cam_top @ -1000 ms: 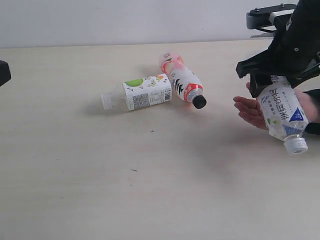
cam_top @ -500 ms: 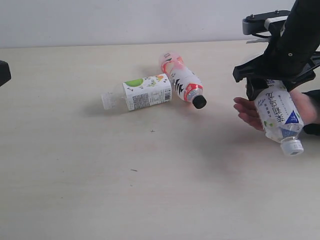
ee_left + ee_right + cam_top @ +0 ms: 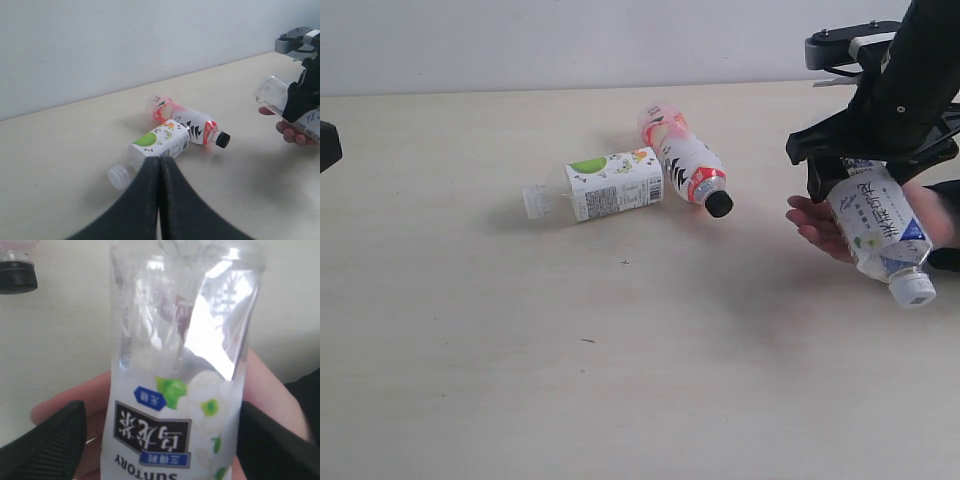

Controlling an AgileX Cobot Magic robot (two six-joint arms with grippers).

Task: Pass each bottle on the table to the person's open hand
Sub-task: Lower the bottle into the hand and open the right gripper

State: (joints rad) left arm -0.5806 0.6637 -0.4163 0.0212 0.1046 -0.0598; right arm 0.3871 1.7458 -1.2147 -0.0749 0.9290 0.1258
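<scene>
Plain pale wall — even light

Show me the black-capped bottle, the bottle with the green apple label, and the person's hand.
black-capped bottle (image 3: 686,160), exterior view, on its white label.
green-label bottle (image 3: 615,184), exterior view, mid-label.
person's open hand (image 3: 817,224), exterior view, on the fingers beside the held bottle.

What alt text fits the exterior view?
The right gripper is open around a blue-labelled bottle, cap tilted down, over a person's open hand at the table's right edge. Two more bottles lie mid-table: a green-labelled bottle and a pinkish-red bottle with a black cap.
</scene>
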